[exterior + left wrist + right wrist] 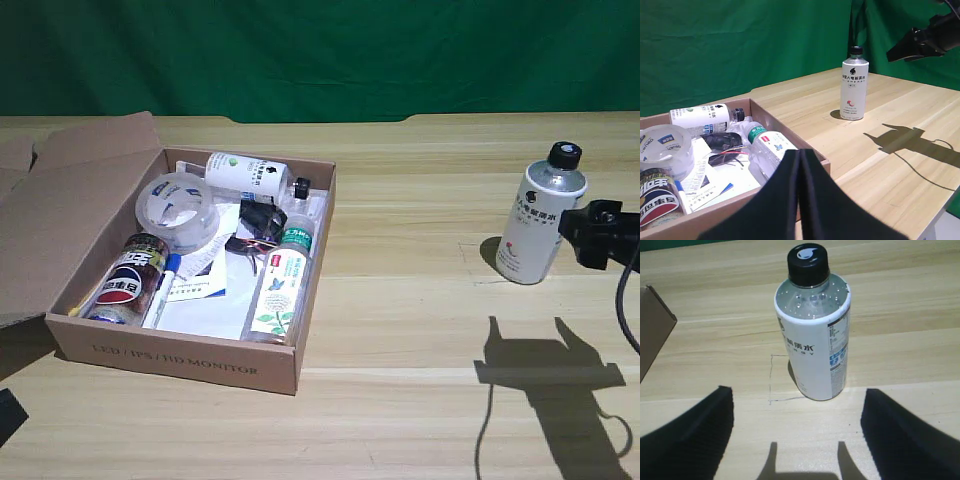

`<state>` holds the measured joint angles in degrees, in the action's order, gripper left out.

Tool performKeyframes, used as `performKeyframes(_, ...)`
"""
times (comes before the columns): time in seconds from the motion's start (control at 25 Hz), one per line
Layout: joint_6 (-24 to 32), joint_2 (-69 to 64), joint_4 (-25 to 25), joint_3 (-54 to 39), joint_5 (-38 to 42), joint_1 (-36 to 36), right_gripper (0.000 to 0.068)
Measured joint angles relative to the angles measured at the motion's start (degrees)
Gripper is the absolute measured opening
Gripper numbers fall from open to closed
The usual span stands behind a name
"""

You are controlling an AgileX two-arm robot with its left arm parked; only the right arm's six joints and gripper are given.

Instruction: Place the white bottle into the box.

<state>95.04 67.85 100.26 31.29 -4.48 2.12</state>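
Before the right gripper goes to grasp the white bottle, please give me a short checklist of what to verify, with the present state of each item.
1. White bottle stands upright on the table: ok.
2. Black cap is on it: ok.
3. Right gripper is open, wider than the bottle: ok.
4. Bottle is already between the fingers: not ok, it stands ahead of them.
5. Box is open on top: ok.
6. Free space in the box for the bottle: cannot tell, many things lie inside.
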Motion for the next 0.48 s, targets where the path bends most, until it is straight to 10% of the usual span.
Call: performKeyframes(0.48, 0.0, 13.6, -0.3, 10.7, -0.1, 0.0, 0.0611)
